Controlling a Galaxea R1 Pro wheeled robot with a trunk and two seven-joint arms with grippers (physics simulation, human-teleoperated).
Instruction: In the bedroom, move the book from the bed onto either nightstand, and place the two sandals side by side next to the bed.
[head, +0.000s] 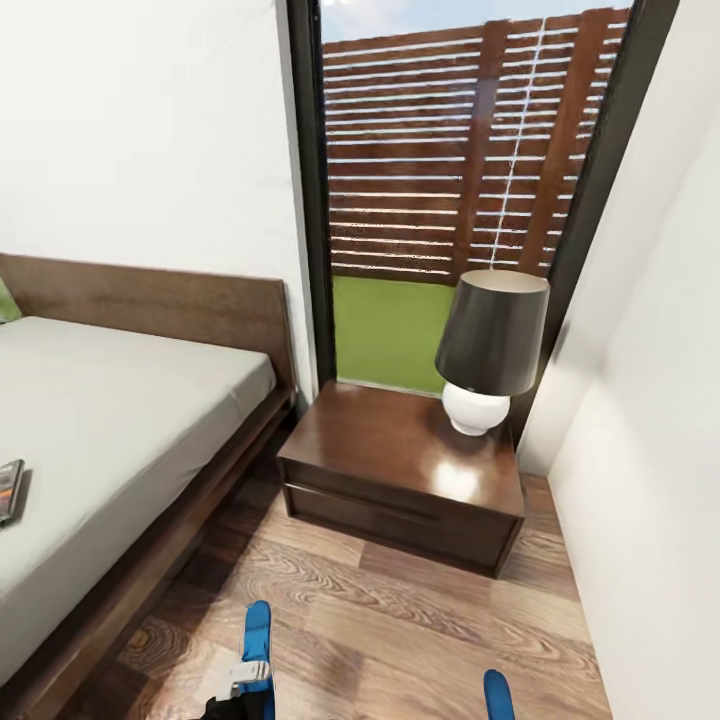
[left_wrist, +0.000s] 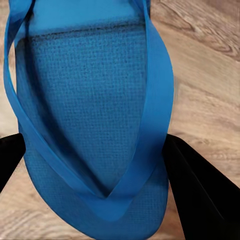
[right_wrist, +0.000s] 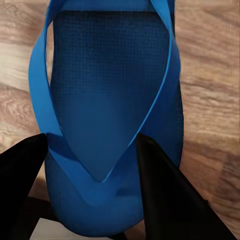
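Left tool (left_wrist: 92, 165) clamped on one blue sandal (left_wrist: 90, 115), right tool (right_wrist: 92, 170) clamped on the other sandal (right_wrist: 112, 100), both above the floor (head: 400, 620). Book (head: 10, 490) lying on the bed (head: 110, 420), well apart from the nightstand (head: 400, 450) with its lamp (head: 490, 350).

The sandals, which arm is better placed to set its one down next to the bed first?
Left, probably. Its sandal hangs just off the bed frame, while the right arm's sandal is farther out over the floor. Each gripper has a sandal between its fingers.
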